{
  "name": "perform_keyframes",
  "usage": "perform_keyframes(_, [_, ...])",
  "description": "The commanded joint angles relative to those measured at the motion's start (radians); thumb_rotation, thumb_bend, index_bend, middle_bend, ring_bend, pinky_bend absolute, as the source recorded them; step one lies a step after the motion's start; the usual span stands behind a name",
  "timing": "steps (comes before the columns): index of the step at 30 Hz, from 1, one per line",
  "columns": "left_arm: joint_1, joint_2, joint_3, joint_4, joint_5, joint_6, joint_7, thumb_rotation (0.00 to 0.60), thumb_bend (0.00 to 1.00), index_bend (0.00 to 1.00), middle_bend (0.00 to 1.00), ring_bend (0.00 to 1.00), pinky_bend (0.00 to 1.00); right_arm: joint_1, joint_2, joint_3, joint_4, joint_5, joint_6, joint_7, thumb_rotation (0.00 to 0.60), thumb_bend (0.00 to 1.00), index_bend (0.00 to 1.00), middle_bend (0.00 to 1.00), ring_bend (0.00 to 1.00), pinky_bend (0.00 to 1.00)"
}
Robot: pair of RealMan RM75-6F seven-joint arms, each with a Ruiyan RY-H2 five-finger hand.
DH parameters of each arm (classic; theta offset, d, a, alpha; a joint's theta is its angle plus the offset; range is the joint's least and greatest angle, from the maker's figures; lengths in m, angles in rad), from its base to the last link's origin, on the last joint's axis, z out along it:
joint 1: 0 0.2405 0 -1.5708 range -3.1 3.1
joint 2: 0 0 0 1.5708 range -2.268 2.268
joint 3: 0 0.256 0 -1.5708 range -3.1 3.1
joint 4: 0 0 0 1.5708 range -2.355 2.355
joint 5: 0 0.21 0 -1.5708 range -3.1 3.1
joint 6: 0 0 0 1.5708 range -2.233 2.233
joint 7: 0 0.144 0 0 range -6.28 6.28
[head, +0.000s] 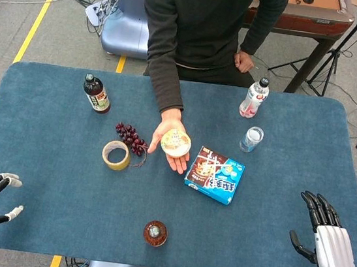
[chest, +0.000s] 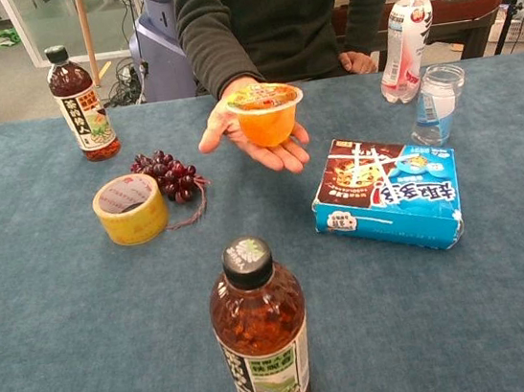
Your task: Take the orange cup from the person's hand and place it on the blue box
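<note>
Matt blue cloth table (chest: 55,310) (felt-like); glossy translucent plastic orange cup (chest: 267,118).

Head view looks steeply down over the whole counter (head: 39,188); chest view sits low at its near edge, facing far. Both share the counter's middle.

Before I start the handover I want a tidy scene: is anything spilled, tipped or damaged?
Nothing stands out. The orange cup sits sealed and level on the person's hand; the blue box lies flat and the bottles stand upright.
</note>
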Motion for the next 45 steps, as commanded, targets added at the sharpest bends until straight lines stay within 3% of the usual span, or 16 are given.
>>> perform_keyframes(1, [-0.001,-0.001,0.000,-0.001,-0.001,-0.002,0.001,0.600,0.17,0.41,0.34,0.29,0.18,0.002,0.001,0.001,-0.002,-0.004,-0.003,0.000,0.600,0.32,0.05,0.09,0.00,0.12])
perform_keyframes(10, [0.002,-0.003,0.002,0.008,-0.003,0.000,-0.005,0.600,0.17,0.41,0.34,0.29,0.18,0.061,0.012,0.022,-0.051,-0.023,-0.078,-0.035,0.600,0.32,0.05,0.09,0.00,0.12])
perform_keyframes(16, [0.006,-0.006,0.006,0.016,-0.002,0.005,-0.014,0.600,0.17,0.41,0.34,0.29,0.18,0.187,0.007,0.092,-0.117,0.046,-0.242,-0.103,0.600,0.30,0.05,0.09,0.00,0.12])
perform_keyframes(23, [0.012,-0.007,0.010,0.023,-0.002,0.009,-0.020,0.600,0.17,0.41,0.34,0.29,0.18,0.373,-0.032,0.202,-0.156,0.233,-0.465,-0.203,0.600,0.26,0.05,0.09,0.00,0.12])
perform_keyframes(30, [0.016,-0.006,0.012,0.023,0.001,0.014,-0.021,0.600,0.17,0.41,0.34,0.29,0.18,0.567,-0.121,0.297,-0.097,0.463,-0.623,-0.282,0.600,0.25,0.05,0.09,0.00,0.12])
perform_keyframes(37, [0.020,-0.005,0.014,0.024,0.000,0.016,-0.021,0.600,0.17,0.41,0.34,0.29,0.18,0.723,-0.200,0.338,-0.029,0.661,-0.673,-0.388,0.600,0.23,0.05,0.08,0.00,0.12])
perform_keyframes(45, [0.023,-0.003,0.014,0.023,0.001,0.020,-0.019,0.600,0.17,0.41,0.34,0.29,0.18,0.873,-0.298,0.344,0.082,0.828,-0.693,-0.457,0.600,0.23,0.06,0.08,0.00,0.12])
